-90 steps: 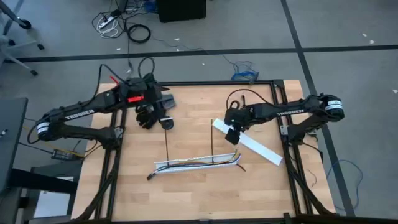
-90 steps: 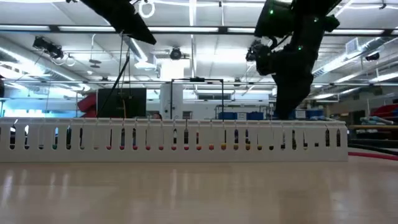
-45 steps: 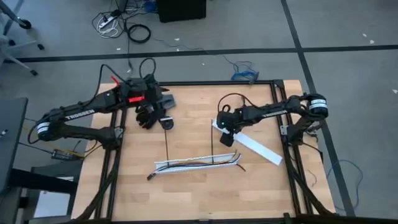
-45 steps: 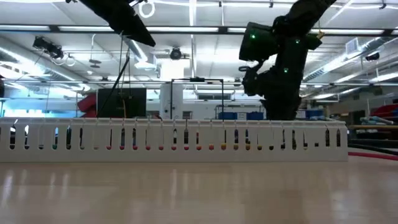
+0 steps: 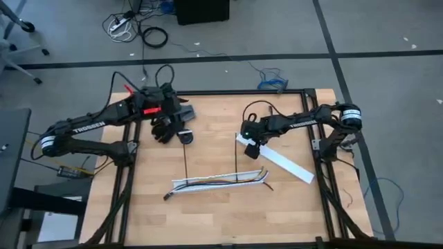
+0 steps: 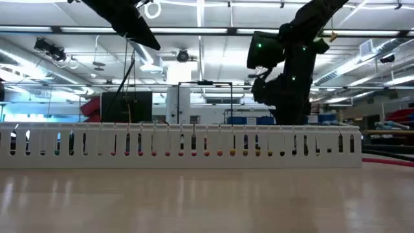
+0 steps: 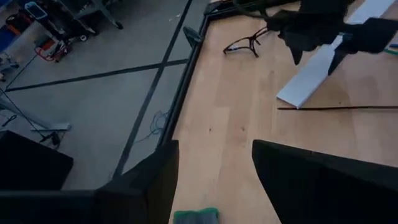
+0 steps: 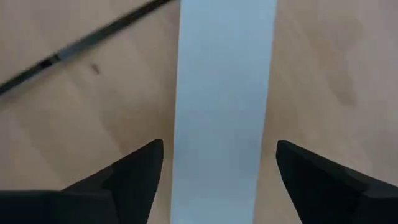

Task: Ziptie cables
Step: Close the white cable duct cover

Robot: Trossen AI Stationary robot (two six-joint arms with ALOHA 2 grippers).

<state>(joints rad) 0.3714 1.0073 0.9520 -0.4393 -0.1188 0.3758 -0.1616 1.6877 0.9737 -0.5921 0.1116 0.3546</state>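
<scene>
The cables [image 5: 220, 180] lie bunched inside a long white slotted channel [image 5: 208, 184] near the table's middle; in the low view their colours show through the slots [image 6: 167, 153]. Two thin black zipties lie flat, one [image 5: 187, 160] below my left gripper and one [image 5: 237, 163] beside my right gripper, also seen as a ziptie [image 8: 81, 43] in the right wrist view. My left gripper [image 5: 165, 131] hovers open at the far left. My right gripper [image 5: 253, 151] is open, its fingers astride a flat white strip [image 8: 221, 93]; I see no touch.
The flat white strip [image 5: 278, 160] lies slantwise at the right. A small black clip [image 5: 185, 137] sits by my left gripper. A thin black cord loop [image 7: 244, 43] lies near the far edge. A black frame [image 5: 318, 173] borders the table.
My right gripper has gone a little toward the table's left edge and come down over the white strip's far end, staying open. The channel, cables and zipties have not moved.
</scene>
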